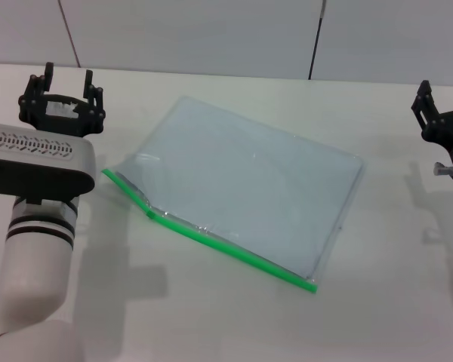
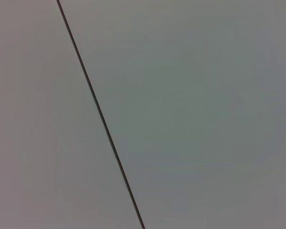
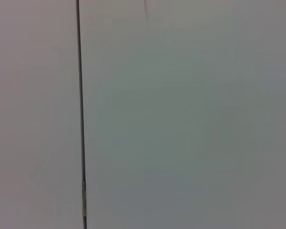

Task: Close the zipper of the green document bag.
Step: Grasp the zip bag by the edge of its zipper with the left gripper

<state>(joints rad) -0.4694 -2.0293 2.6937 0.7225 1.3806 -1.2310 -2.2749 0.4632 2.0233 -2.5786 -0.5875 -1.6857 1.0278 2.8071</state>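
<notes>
The green document bag (image 1: 249, 177) lies flat and skewed in the middle of the white table, a translucent pale blue-grey pouch. Its zipper (image 1: 226, 245) is the bright green strip along the near long edge. A tiny slider tab (image 1: 149, 214) sits near the left end, and the edge to its left gapes slightly. My left gripper (image 1: 68, 77) hangs open and empty to the left of the bag, apart from it. My right gripper (image 1: 432, 105) is at the far right edge, well away from the bag. Neither wrist view shows the bag or any fingers.
The table's far edge meets a pale panelled wall (image 1: 211, 30) with dark seams. Both wrist views show only that wall, with a seam (image 2: 102, 119) in the left one and a seam (image 3: 80, 114) in the right one.
</notes>
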